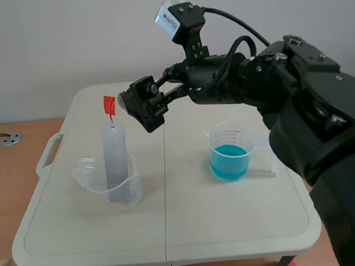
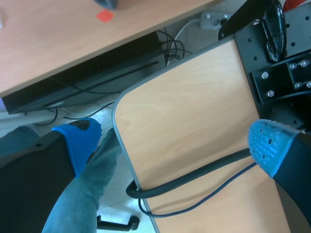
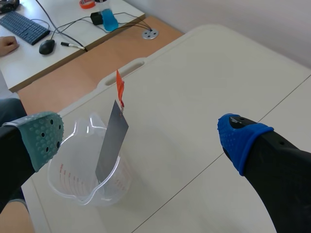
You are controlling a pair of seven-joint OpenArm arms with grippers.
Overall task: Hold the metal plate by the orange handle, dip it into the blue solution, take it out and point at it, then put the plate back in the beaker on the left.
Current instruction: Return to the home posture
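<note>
Your right gripper (image 1: 139, 111) hung above the surface (image 1: 192, 231) with its fingers spread wide, the grey-green pad (image 3: 43, 138) and the blue pad (image 3: 240, 138) far apart and nothing held between them. It touched nothing that you could see.

The metal plate (image 3: 112, 143) stood tilted in the left beaker (image 3: 82, 187), leaning on the rim, with the orange handle (image 3: 119, 90) at its upper end. From the right wrist camera the plate lay ahead of the gripper and nearer the grey-green pad than the blue one, apart from both. In the scene view the gripper was raised just beside the orange handle (image 1: 109, 104) on its right, near it but not closed on it.

The left beaker (image 1: 107, 183) sat on the left half of the surface, closer to the middle seam than to the left edge. The right beaker (image 1: 230, 153) holding the blue solution (image 1: 230, 164) sat on the right half, well apart from the plate.

Your left gripper (image 2: 172, 143) was open too, both blue pads (image 2: 77, 141) apart and holding nothing, over a wooden desk (image 2: 194, 121) crossed by a black cable (image 2: 194, 172).
</note>
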